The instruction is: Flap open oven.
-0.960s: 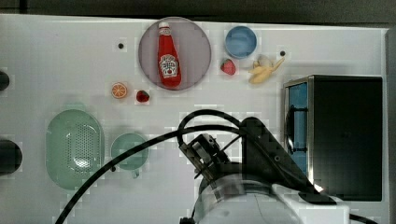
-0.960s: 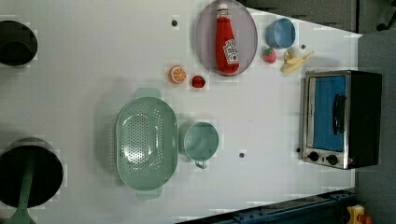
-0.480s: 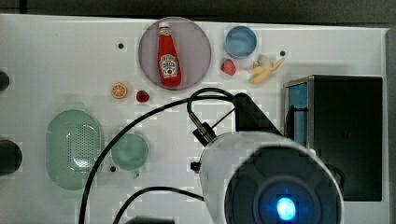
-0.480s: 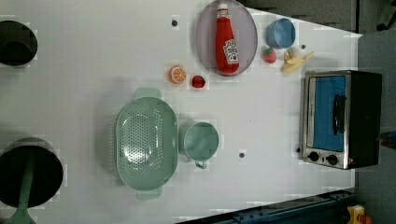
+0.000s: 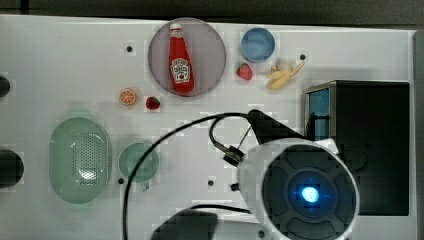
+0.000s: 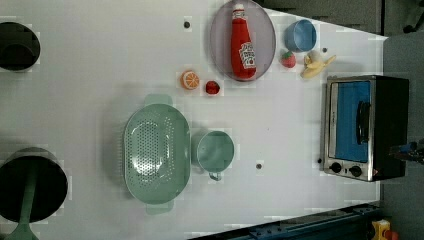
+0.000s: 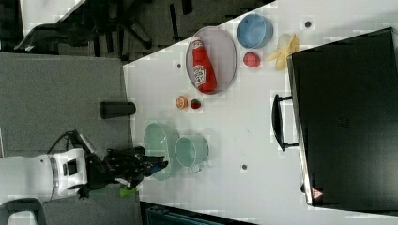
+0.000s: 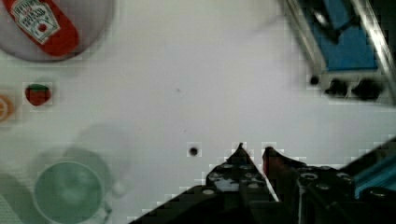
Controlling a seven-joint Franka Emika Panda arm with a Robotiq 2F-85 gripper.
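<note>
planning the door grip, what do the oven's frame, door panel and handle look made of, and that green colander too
Oven: frame looks like brushed steel, silvery grey with a dull sheen. Door panel looks like glass, blue tinted and smooth. Handle is a black bar, plastic or coated metal; the look leaves that open. Top is matte black, probably painted metal. Green colander: likely plastic, an even pale mint dotted with small holes.
</note>
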